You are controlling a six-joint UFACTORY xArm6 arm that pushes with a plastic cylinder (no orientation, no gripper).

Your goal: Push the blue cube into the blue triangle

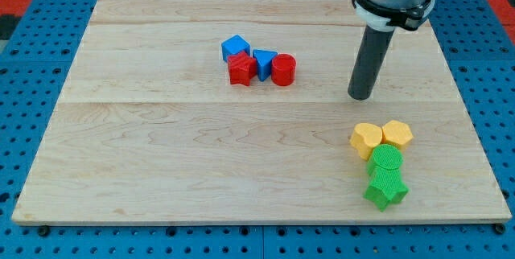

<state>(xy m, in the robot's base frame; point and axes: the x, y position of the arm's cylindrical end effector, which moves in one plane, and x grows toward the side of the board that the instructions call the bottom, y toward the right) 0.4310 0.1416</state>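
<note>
worktop (161,178) wood. my tip (361,97) at right, well apart from blue cube (235,47), no fingers on the rod. cube seems touching red star (241,70), blue triangle (264,59) just right, red cylinder (283,70) beside.

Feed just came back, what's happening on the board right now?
My tip rests on the wooden board, touching no block. The blue cube sits far to its left in a cluster with the blue triangle, red star and red cylinder. The cube looks close to the triangle already.
</note>
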